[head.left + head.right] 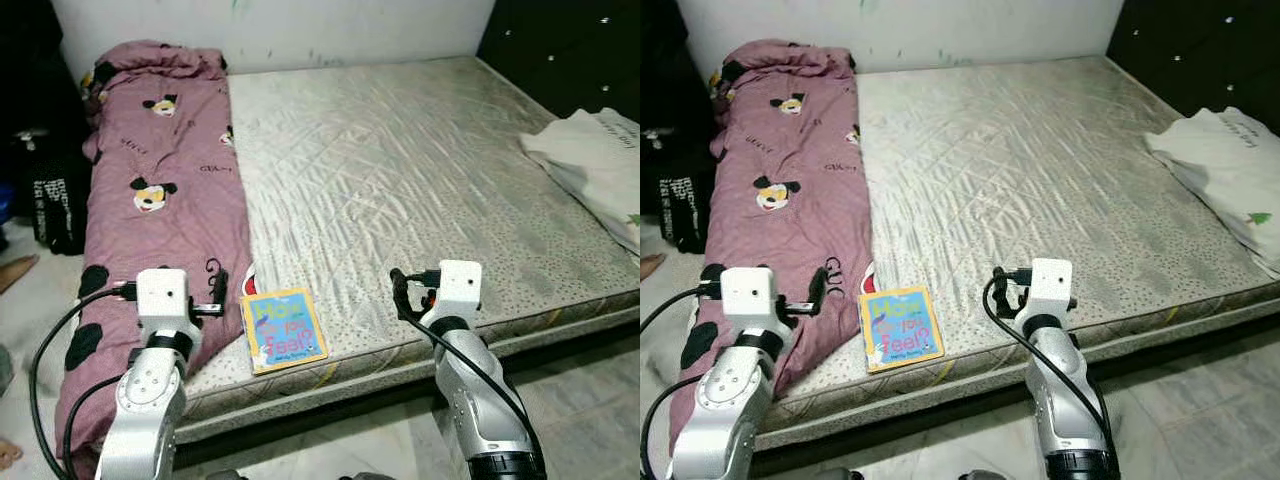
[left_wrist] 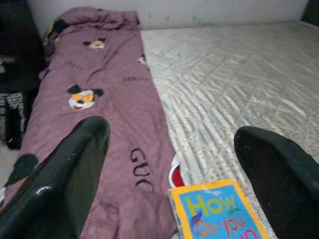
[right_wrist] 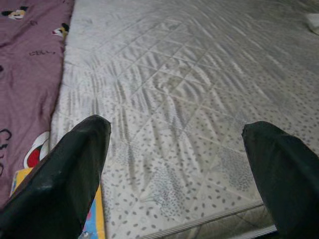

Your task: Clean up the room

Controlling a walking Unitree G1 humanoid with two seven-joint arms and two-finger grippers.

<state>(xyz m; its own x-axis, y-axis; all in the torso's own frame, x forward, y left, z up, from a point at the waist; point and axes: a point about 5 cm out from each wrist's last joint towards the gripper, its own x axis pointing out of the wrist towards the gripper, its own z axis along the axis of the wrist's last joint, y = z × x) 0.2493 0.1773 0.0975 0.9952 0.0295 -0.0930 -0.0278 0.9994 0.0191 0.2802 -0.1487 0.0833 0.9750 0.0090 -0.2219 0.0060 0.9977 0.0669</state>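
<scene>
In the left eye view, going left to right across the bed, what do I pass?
Pink Mickey-print blanket → blue and yellow children's book near the front edge → bare grey quilted mattress → folded white cloth at the right edge.

Bare mattress (image 1: 420, 190), probably tiled floor (image 1: 590, 400)

book (image 1: 284, 329) on mattress (image 1: 420, 190) front edge, blanket (image 1: 165, 190) left, pillow (image 1: 600, 160) right

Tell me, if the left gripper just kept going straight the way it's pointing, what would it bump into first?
Probably the pink blanket, beside the picture book. The left gripper is open and aims along the line where the blanket meets the mattress. Depth is hard to judge, so it could touch the book's corner instead.
</scene>
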